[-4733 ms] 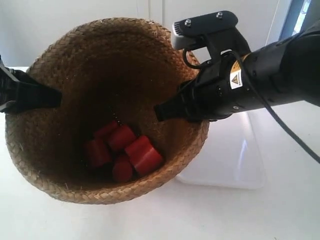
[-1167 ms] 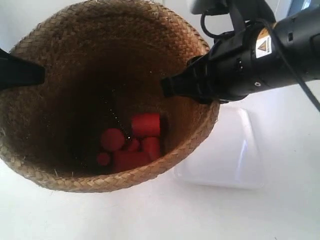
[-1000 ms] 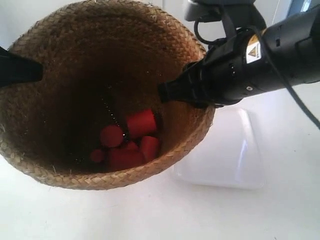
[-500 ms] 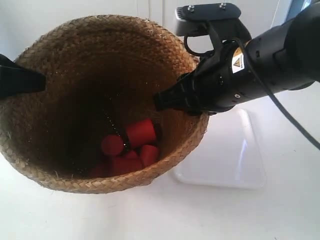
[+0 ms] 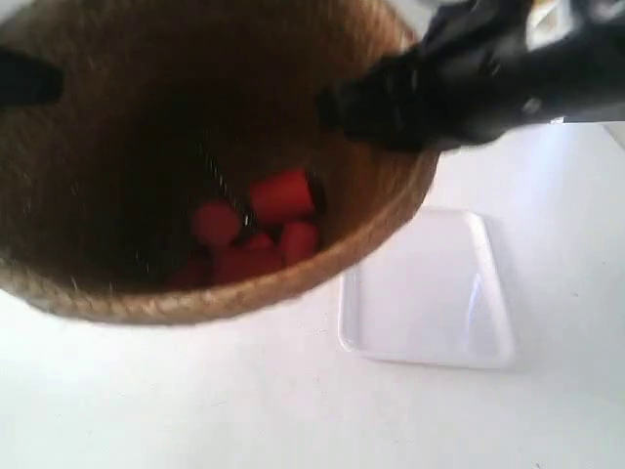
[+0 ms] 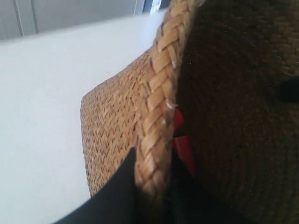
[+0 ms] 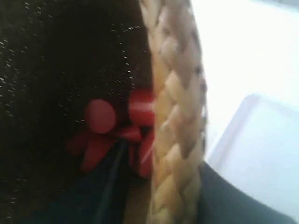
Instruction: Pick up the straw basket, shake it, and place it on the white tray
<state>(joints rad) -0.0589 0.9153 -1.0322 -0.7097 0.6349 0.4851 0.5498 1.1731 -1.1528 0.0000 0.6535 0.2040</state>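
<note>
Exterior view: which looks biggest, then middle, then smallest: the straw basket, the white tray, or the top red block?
1. straw basket, though it seems nearer the camera, which makes it look bigger
2. white tray
3. top red block, blurred

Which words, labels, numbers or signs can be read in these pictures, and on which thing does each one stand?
No text can be read in any view.
Yellow patch on the arm at the exterior view's right: perhaps a label, too blurred to read.
Basket, red pieces and tray: no marks visible.
</note>
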